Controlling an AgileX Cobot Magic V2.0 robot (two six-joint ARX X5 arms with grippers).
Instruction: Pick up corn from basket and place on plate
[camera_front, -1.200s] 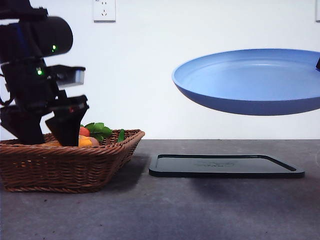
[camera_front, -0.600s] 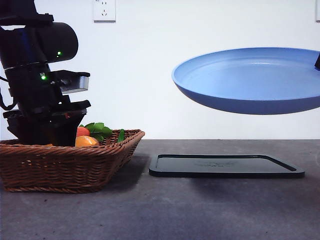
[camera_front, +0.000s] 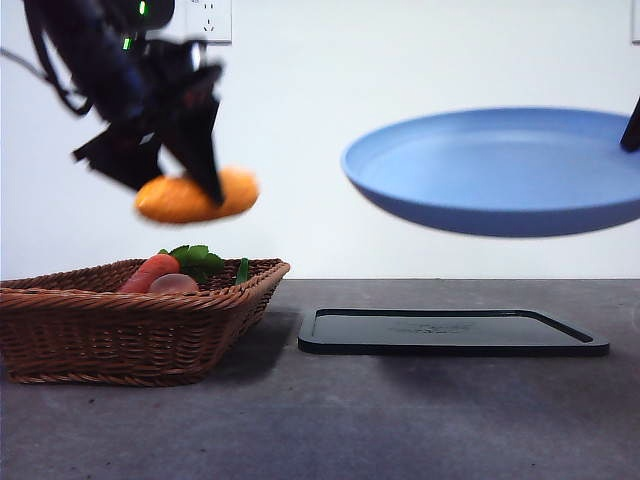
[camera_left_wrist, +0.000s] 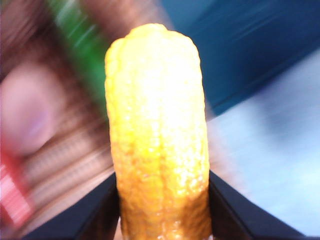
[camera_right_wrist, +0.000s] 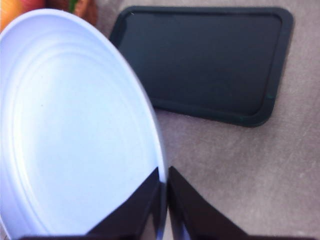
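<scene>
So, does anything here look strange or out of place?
Only the plate: it hangs in the air above the black tray, tilted, gripped at its rim by the right pincer. The left pincer holds the corn above the basket.

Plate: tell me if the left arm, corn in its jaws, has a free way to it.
Probably yes. The left gripper holds the corn above the basket, and only open air lies between it and the plate, held aloft by the right gripper.

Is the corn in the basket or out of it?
Out. The corn hangs clear above the basket, clamped in the left gripper.
</scene>
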